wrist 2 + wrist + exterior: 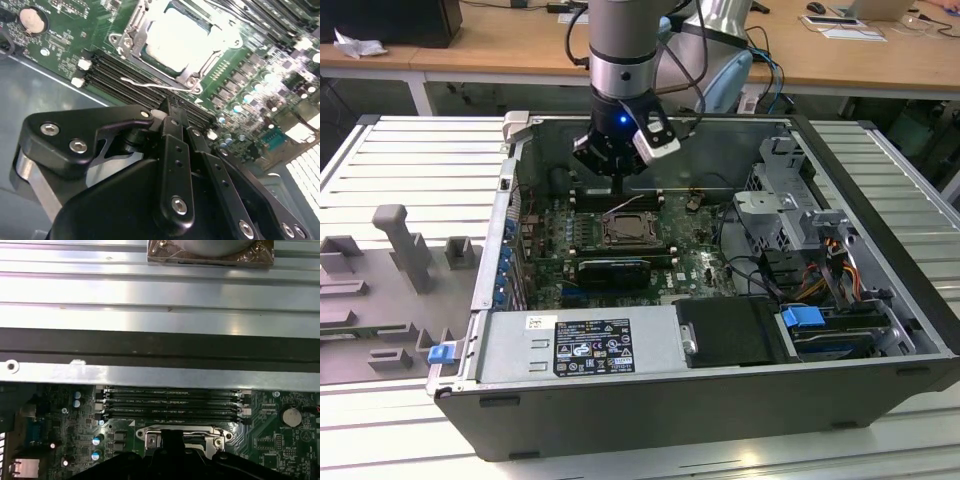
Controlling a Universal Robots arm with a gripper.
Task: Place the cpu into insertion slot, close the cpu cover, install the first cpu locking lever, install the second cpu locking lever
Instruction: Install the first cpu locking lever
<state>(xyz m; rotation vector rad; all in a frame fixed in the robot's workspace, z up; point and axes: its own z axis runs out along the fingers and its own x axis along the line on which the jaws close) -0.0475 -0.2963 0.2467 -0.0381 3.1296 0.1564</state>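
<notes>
Hovering your gripper point(171, 107) closed and empty, the cpu point(180, 35) sitting just beyond its tips, in the insertion slot point(193, 81), the cpu cover point(141, 34) lying over it.

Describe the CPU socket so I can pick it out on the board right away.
Inside the open computer case, find the green motherboard on its floor. Near the board's middle, just by the gripper, sits the insertion slot, beside long black memory slots. Unlike those strips, it is square: the silvery cpu cover frames the pale cpu.
</notes>
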